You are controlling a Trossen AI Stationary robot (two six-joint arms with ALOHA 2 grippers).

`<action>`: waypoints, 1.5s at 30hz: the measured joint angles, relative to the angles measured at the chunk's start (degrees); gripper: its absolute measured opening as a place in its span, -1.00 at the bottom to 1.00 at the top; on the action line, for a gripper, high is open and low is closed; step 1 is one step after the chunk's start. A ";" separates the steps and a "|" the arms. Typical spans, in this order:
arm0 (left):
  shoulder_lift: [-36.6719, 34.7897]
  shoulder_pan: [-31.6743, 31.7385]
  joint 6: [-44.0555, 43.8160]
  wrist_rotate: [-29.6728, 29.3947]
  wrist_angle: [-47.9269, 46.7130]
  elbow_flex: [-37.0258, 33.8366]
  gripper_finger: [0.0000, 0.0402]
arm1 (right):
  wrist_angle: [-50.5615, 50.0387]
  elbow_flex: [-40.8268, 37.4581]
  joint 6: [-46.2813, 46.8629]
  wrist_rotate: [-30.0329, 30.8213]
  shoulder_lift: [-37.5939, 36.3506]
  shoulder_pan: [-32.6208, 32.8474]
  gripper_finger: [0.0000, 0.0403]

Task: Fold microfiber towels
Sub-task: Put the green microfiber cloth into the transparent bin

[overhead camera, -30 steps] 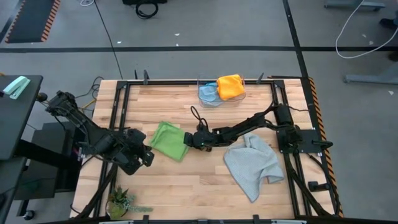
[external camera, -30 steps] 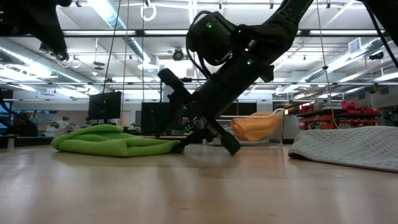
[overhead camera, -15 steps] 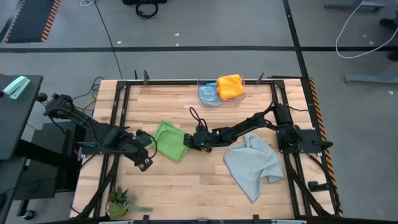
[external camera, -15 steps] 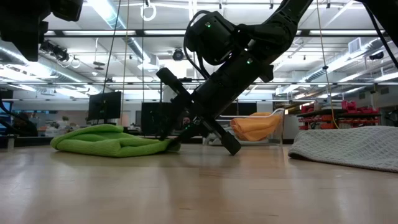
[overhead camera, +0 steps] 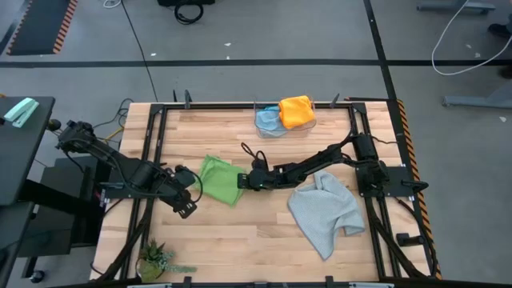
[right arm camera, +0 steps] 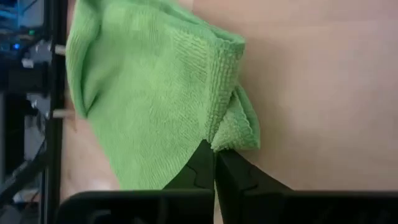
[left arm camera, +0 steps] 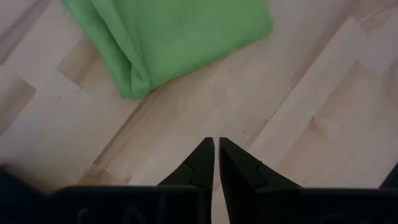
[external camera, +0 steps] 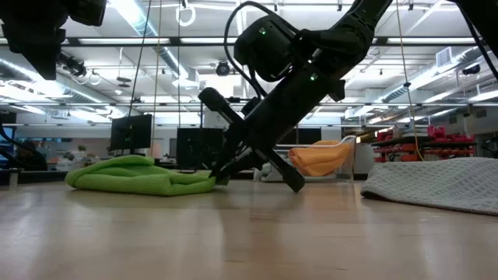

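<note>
Down at the table surface, the right gripper [right arm camera: 215, 163] has its 2 dark fingers pressed together on a corner of the bright green microfiber towel [right arm camera: 149, 93], pinching the folded edge where the cloth bunches into a small flap. From above, that gripper [overhead camera: 247, 181] sits at the towel's right edge, with the right arm stretched low across the middle of the pale wooden plank table [overhead camera: 240, 240] from its base at the right side. The level view shows the same gripper [external camera: 219, 177] angled steeply down, its tip meeting the end of the green towel [external camera: 140, 177], which lies in a low rumpled heap on the boards.

Just left of the towel, the left gripper [overhead camera: 192, 186] hovers over bare wood with its fingers nearly touching and nothing between them; in its own wrist view the 2 fingertips [left arm camera: 216, 152] stand a hair apart above the planks, and the green towel [left arm camera: 168, 37] lies a little ahead of them, folded over with a thick doubled edge.

Farther right, the light grey microfiber towel [overhead camera: 324, 210] lies spread and crumpled near the right arm's base. At the table's far edge, the yellow-orange microfiber towel [overhead camera: 297, 110] rests beside and partly over the light blue microfiber towel [overhead camera: 267, 120].
</note>
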 joint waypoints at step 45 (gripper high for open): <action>0.00 31.74 22.05 0.36 17.37 -0.02 -0.85 | -23.62 0.78 -29.79 -13.33 -27.07 -26.03 -1.00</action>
